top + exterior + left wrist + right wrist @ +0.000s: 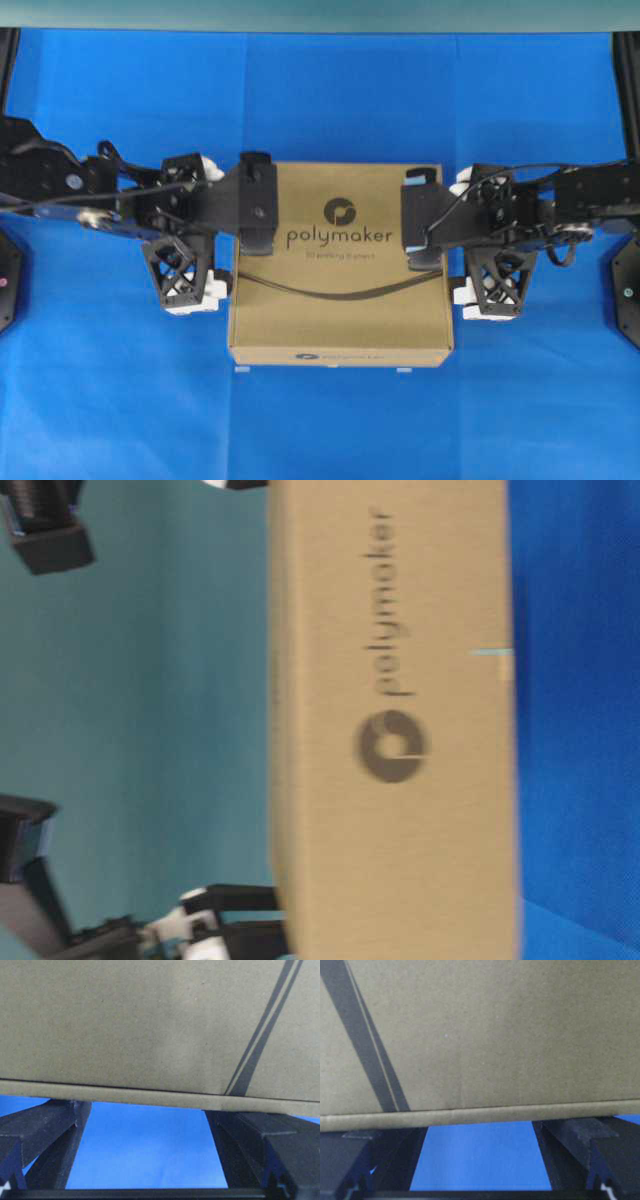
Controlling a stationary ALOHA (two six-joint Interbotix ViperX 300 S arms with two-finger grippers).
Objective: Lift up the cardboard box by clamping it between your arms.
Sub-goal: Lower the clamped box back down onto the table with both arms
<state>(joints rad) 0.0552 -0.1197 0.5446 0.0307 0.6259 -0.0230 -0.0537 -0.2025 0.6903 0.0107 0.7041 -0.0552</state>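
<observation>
Your cardboard box (pixel 340 265) sits between the 2 hands on the blue surface (pixel 320 100); left hand (pixel 195 230) and right hand (pixel 480 235) both spread wide against its side edges.

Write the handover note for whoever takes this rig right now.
Left gripper: jaws open, at the left edge of the cardboard box.
Right gripper: jaws open, at the box's right edge.
Box: between the two arms over the blue cloth. Both wrist views show blue cloth under its edge.
Done: arms placed on opposite sides.
Left: confirm the clamp holds and the box is lifted; whether it is clear of the cloth is unclear.
</observation>
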